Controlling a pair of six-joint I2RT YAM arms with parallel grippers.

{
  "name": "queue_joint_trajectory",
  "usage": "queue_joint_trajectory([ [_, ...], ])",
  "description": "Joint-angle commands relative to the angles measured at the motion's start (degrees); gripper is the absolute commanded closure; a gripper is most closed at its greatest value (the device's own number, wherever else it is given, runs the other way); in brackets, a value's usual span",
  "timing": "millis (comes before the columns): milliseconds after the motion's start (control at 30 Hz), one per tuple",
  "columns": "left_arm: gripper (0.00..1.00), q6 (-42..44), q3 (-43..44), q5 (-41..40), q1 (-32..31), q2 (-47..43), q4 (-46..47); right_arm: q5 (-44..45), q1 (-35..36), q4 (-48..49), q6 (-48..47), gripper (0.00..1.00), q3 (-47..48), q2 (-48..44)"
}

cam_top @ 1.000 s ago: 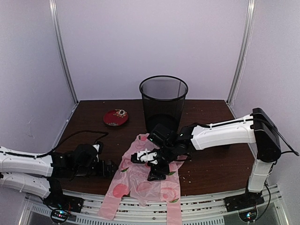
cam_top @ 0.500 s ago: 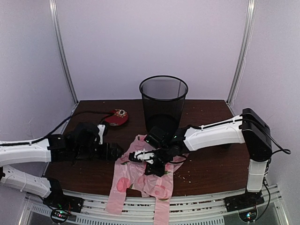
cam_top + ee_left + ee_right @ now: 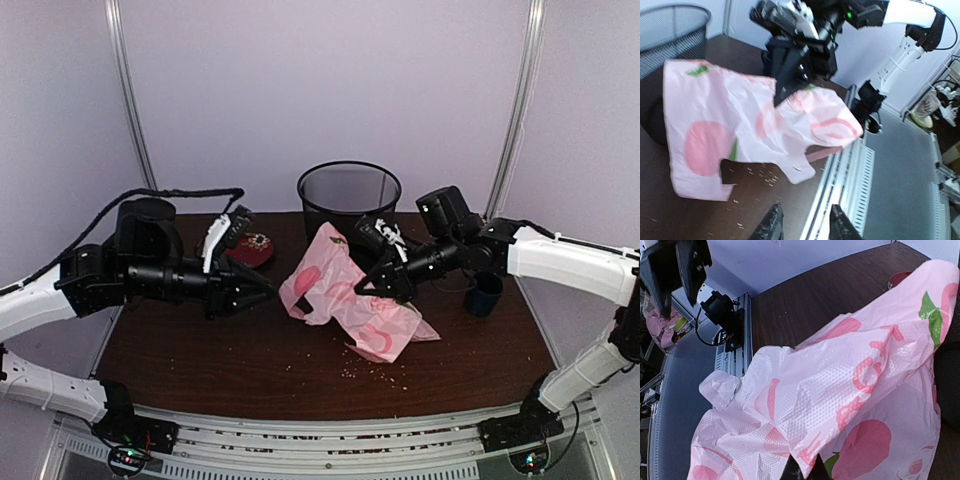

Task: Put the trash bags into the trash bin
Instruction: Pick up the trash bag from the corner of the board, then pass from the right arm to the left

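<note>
Top external view: the right gripper, jaws pinched shut on the pink trash bag, holds it up over the table, at 6 o'clock of the trash bin. At the bag's 9 o'clock, the left gripper has its jaws partly open and empty.

Pale-pink bag, darker pink-red prints

Lab robot booth: plain white walls, aluminium rails
</note>
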Motion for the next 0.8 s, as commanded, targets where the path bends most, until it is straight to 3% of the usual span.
queue_joint_trajectory([
  [0,0.56,2.3,-5.1,9.4,-5.2,4.5,10.1,-1.5,-1.9,0.2,-0.1,1.00,-4.8,-3.2],
  [100,0.33,-4.4,-8.7,9.1,-6.0,7.9,21.1,2.0,-2.7,0.9,-0.5,1.00,-7.5,-6.2],
  [167,0.25,-10.8,-11.2,6.1,-6.0,10.1,28.5,3.0,-3.6,1.9,-0.6,1.00,-8.6,-7.1],
  [267,0.24,-19.2,-10.7,0.6,-5.9,15.9,29.5,5.1,-4.5,4.7,-0.7,1.00,-10.6,-8.3],
  [467,0.26,-31.2,-17.5,3.7,-5.9,24.1,53.3,7.0,-5.2,8.8,-3.5,1.00,-14.2,-10.2],
  [633,0.16,-32.0,-15.8,0.8,-5.7,29.8,61.5,6.6,-5.4,9.3,-4.9,1.00,-15.4,-10.8],
  [767,0.14,-35.4,-16.3,0.4,-3.8,34.0,70.9,6.1,-5.5,9.7,-6.9,1.00,-17.3,-11.9],
])
